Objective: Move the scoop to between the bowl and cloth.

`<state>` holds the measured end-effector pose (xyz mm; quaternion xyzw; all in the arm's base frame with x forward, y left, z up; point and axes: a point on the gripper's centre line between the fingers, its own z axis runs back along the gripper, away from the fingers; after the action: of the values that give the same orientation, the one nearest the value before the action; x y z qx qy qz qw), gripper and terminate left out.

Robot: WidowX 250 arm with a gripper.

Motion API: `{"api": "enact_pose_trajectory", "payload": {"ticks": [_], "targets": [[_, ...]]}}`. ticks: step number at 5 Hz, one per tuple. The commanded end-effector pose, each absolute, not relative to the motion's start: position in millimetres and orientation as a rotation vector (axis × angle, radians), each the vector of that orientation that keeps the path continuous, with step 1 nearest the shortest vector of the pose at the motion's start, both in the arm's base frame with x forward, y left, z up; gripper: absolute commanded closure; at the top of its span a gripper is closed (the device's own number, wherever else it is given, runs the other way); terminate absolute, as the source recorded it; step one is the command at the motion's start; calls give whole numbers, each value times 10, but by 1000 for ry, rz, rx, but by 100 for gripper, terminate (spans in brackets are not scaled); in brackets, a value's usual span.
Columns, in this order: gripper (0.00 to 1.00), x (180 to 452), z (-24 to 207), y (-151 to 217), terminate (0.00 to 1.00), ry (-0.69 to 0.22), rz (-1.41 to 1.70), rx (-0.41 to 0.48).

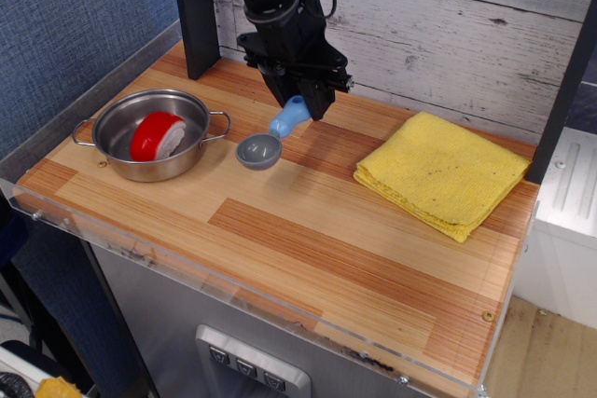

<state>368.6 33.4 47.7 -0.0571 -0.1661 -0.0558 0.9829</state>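
Note:
The scoop (264,144), grey cup with a light-blue handle, is between the steel bowl (153,134) on the left and the yellow cloth (442,172) on the right, closer to the bowl. Its cup is at or just above the wooden table; I cannot tell if it touches. My black gripper (300,105) comes down from above and is shut on the top end of the blue handle. The bowl holds a red and white object (157,136).
A black post (194,11) stands at the back left behind the bowl. A white plank wall (448,25) runs along the back. A clear guard rim (233,291) lines the table's front edge. A second dark post (564,90) is at the right.

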Motion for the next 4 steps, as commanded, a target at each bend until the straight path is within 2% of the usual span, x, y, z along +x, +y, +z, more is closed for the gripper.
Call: {"api": "enact_pose_trajectory", "payload": {"ticks": [1,4], "targets": [[100,3899,477,434,0,-365,-58,-84],[100,3833,194,331,0,-323,-7,-28]]}}
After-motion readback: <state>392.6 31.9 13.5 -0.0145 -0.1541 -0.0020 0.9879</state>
